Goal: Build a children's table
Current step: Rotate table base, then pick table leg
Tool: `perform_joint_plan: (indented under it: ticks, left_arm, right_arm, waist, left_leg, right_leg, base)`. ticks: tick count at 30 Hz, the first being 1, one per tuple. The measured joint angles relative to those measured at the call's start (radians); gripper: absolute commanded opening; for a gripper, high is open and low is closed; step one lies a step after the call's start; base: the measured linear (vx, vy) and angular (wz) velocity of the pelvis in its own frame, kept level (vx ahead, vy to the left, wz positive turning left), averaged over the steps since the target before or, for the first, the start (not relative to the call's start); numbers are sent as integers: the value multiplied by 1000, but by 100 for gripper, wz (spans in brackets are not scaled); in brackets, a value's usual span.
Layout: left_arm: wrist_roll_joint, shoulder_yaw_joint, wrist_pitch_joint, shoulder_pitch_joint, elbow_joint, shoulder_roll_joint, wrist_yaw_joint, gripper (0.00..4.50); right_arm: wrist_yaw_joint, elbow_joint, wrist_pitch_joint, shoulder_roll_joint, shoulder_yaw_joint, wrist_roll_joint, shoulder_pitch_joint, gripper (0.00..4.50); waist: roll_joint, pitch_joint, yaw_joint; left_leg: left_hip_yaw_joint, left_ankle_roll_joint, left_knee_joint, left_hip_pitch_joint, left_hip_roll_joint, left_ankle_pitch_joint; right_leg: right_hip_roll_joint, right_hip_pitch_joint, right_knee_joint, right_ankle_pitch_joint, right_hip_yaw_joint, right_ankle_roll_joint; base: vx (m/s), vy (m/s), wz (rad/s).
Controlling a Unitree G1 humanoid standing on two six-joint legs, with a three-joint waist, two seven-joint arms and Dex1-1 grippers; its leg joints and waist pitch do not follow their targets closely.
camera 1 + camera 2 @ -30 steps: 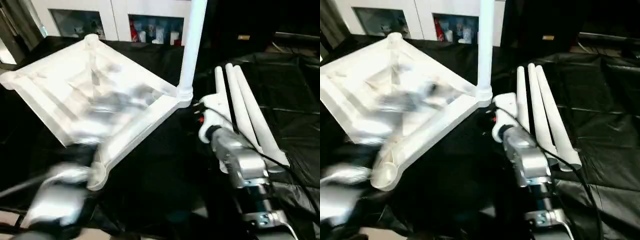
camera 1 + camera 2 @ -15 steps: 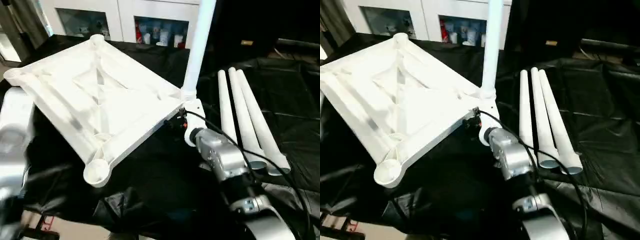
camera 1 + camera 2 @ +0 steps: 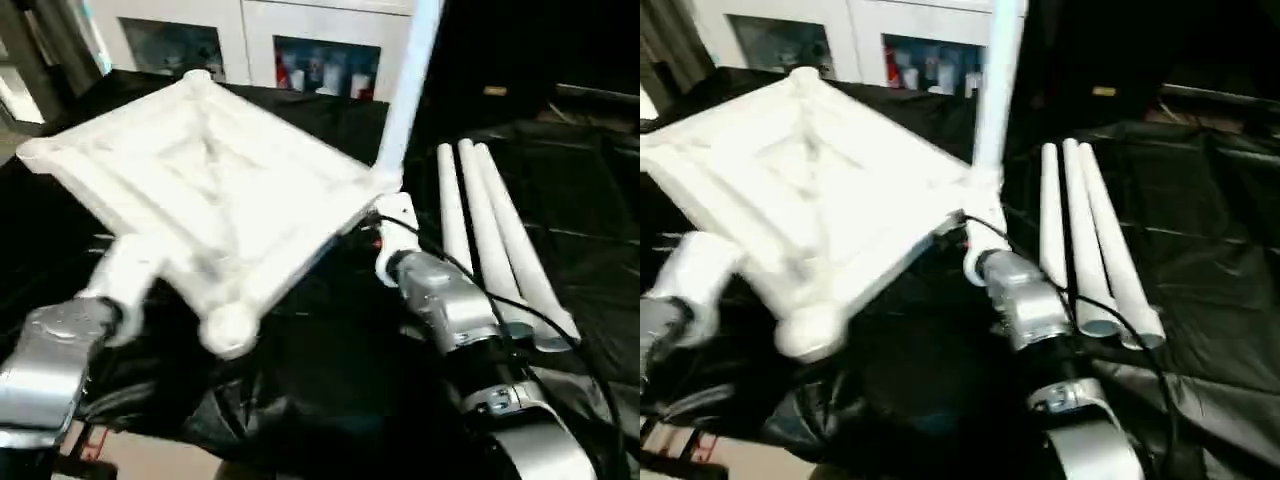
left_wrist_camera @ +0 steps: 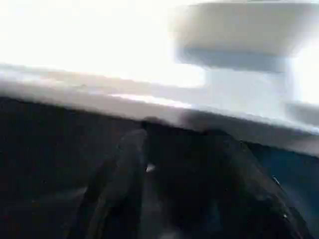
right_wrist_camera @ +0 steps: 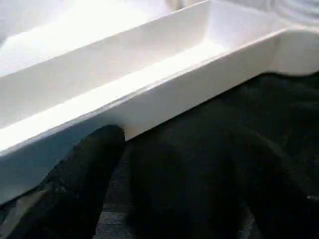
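The white tabletop [image 3: 220, 190] lies upside down and tilted on the black cloth, ribbed side up. One white leg [image 3: 405, 90] stands upright in its right corner socket. Three more legs [image 3: 490, 230] lie side by side to the right. My right gripper [image 5: 187, 142] is open, its fingertips [image 5: 112, 134] against the outside of the tabletop's rim [image 5: 164, 79] near the standing leg. My left forearm [image 3: 125, 285] reaches to the near left edge. There the left gripper [image 4: 177, 134] looks open, its tips at the rim [image 4: 149, 107].
The black-draped work table [image 3: 330, 350] ends at the front left, where the floor [image 3: 150, 455] shows. A white cabinet with shelves [image 3: 325, 65] stands behind. A black cable [image 3: 470, 275] runs along my right forearm.
My left arm has come in from the lower left to the tabletop's near left edge. The tabletop's near corner has shifted right. The right gripper stays at the corner with the leg.
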Motion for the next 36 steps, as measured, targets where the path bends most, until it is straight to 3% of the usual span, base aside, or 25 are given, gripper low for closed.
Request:
perform_joint_plan:
  ticks: [5, 11, 18, 20, 22, 27, 36]
  left_arm:
    - [-27, -81, -43, -15, -18, -35, -44, 208]
    - [-27, -135, -96, -75, 53, -110, -36, 208]
    - [-40, -171, -137, -95, 69, -130, -57, 217]
    - [-54, -171, -148, -95, 63, -122, -80, 217]
    - [-118, -147, -142, -95, 25, -100, -141, 245]
    - [-224, -92, -123, -143, -55, -108, -203, 287]
    - [-323, -93, -71, -170, -138, -94, -266, 350]
  right_arm:
    - [19, -117, 30, -17, 1, 9, 42, 385]
    - [28, -326, 170, -58, -12, 46, 73, 385]
    - [-9, -533, 403, -113, -140, 99, 73, 432]
    - [-26, -559, 454, -124, -156, 98, 73, 442]
    - [-52, -604, 565, -146, -182, 93, 72, 450]
    - [-87, -632, 724, -175, -238, 88, 67, 450]
    - [-113, -630, 882, -197, -261, 87, 62, 450]
  waist:
    - [0, 0, 0]
    - [2, 1, 0]
    - [8, 0, -1]
    - [9, 0, -1]
    - [11, 1, 0]
    - [13, 1, -1]
    - [15, 1, -6]
  left_leg:
    - [0, -1, -1, 0, 0, 1]
    - [0, -2, -1, 0, 0, 1]
    - [0, -2, -1, 1, 0, 1]
    - [0, -3, -2, 1, 0, 2]
    - [0, -4, -2, 1, 0, 2]
    - [0, -5, -2, 2, 0, 3]
    - [0, -7, -4, 3, 0, 4]
  right_leg:
    - [1, 0, 0, 0, 0, 0]
    - [1, 0, 0, 1, 0, 2]
    - [1, 0, 0, 1, 0, 3]
    - [1, 0, 0, 1, 0, 3]
    - [1, 0, 0, 1, 0, 3]
    - [1, 0, 1, 1, 1, 3]
    - [2, -1, 2, 1, 1, 3]
  base:
    - [0, 0, 0]
    - [0, 0, 0]
    - [0, 0, 0]
    - [0, 0, 0]
    - [0, 0, 0]
    - [0, 0, 0]
    - [0, 0, 0]
